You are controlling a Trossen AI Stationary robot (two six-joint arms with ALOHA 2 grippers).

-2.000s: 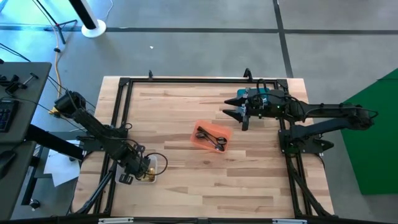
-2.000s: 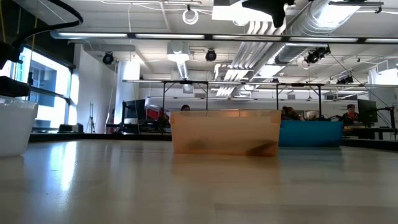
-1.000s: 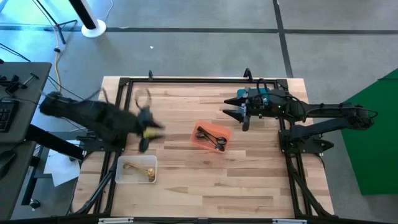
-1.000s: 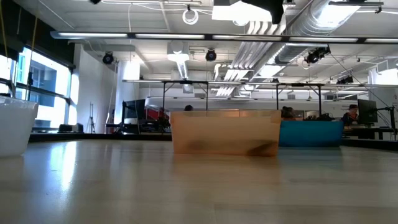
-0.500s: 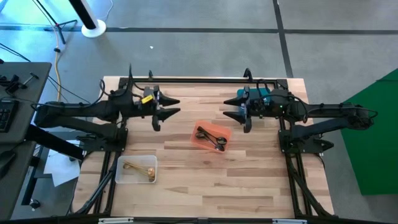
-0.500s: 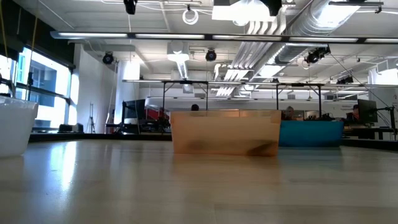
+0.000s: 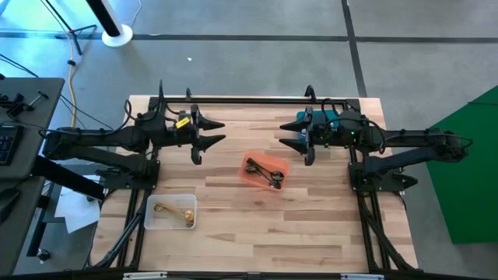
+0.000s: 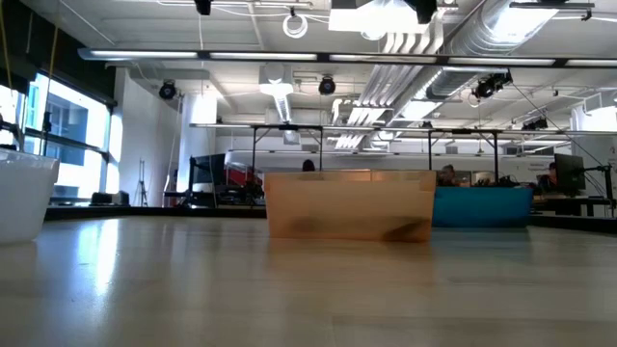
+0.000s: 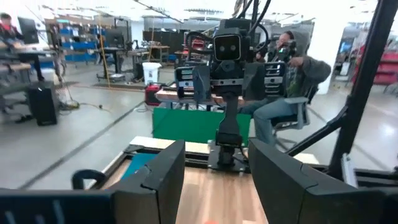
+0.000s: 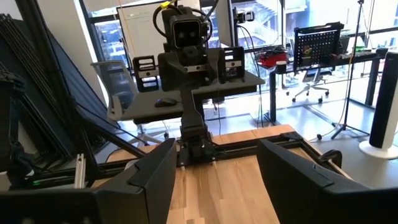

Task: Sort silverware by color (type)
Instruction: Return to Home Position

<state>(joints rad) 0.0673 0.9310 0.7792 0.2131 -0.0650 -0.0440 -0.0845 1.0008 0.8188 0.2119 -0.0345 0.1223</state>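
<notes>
left gripper (image 7: 215, 132) and right gripper (image 7: 283, 134) face each other, fingers spread, empty; gold spoons (image 7: 173, 211) in white bin (image 7: 156, 222), black silverware (image 7: 264, 173) in orange bin (image 7: 280, 164).

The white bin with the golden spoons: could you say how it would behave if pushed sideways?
The white bin looks thin-walled and holds only golden spoons, so it is probably light and should slide easily on the smooth wooden table. Being low and wide, it seems unlikely to tip; the loose spoons may shift.
</notes>
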